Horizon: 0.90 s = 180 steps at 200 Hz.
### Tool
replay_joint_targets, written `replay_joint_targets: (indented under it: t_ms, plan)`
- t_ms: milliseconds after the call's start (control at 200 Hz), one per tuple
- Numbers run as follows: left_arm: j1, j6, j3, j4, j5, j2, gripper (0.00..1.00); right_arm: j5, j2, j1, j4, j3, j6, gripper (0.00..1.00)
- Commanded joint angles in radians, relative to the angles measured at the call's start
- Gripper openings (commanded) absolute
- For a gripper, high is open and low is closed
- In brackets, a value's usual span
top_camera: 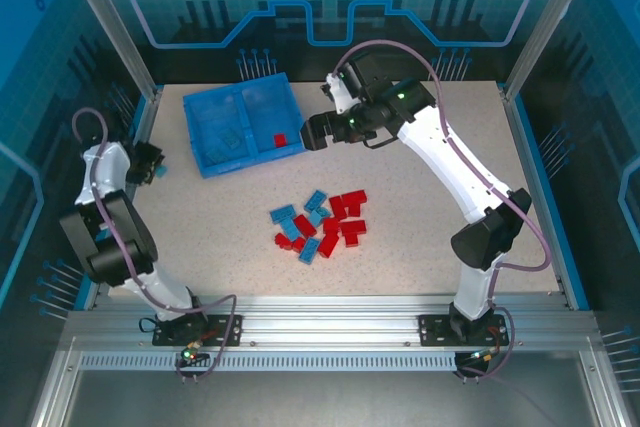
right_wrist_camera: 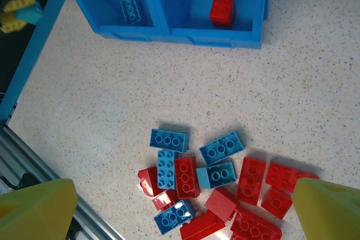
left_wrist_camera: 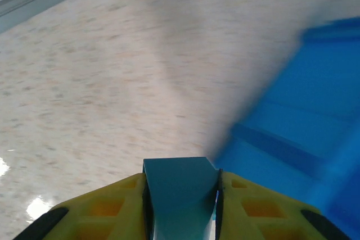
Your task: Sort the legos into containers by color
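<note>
The left gripper [left_wrist_camera: 180, 209] is closed on one small light blue plastic lego brick [left_wrist_camera: 180, 181], which sits squeezed between its yellow fingers [left_wrist_camera: 112, 203] at the bottom centre of the left wrist view. The shallow blue plastic tray [left_wrist_camera: 292, 139] with a central divider lies blurred at the right of that frame. In the top view this gripper hangs at the left edge of the table, just left of the tray's near corner, with the left arm folded back on itself in the lower left. The right gripper [top_camera: 318, 132] stands wide open and holds nothing. Its yellow fingertips [right_wrist_camera: 34, 212] sit far apart in the bottom corners of the right wrist view. Its arm stretches from the lower right up to the centre, and the jaws point left at the tray's right wall. The loose pile of red and light blue lego bricks [top_camera: 320, 224] lies mid-table, below that gripper in the frame. In the tray, the left compartment holds a blue brick [right_wrist_camera: 129, 8] and the right compartment a red brick [right_wrist_camera: 221, 10].
</note>
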Motion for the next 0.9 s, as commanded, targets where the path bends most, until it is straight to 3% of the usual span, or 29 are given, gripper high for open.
replay_joint_targets:
  t_ms: [0,125,240,480,630,755,895]
  plan:
    - [-0.108,-0.03,0.091,-0.012,0.047,-0.082,0.32,-0.029,-0.016,-0.013,0.019,-0.007,-0.003,1.0]
    - [-0.29,0.007,0.198,0.026,0.024,-0.038,0.32,-0.029,-0.043,-0.018,0.044,-0.051,0.003,1.0]
    - [-0.369,0.031,0.29,0.046,-0.006,0.081,0.32,-0.026,-0.066,-0.025,0.051,-0.077,0.013,1.0]
    - [-0.385,0.065,0.511,0.021,-0.038,0.373,0.32,-0.006,-0.157,-0.027,0.083,-0.179,0.04,1.0]
    - [-0.384,0.089,0.645,-0.044,-0.049,0.501,0.44,0.023,-0.212,-0.029,0.1,-0.25,0.053,1.0]
    - [-0.385,0.073,0.704,-0.08,-0.052,0.532,0.57,0.034,-0.236,-0.03,0.104,-0.28,0.061,1.0]
    - [-0.387,0.067,0.706,-0.086,-0.044,0.489,0.57,0.039,-0.243,-0.033,0.107,-0.295,0.061,1.0]
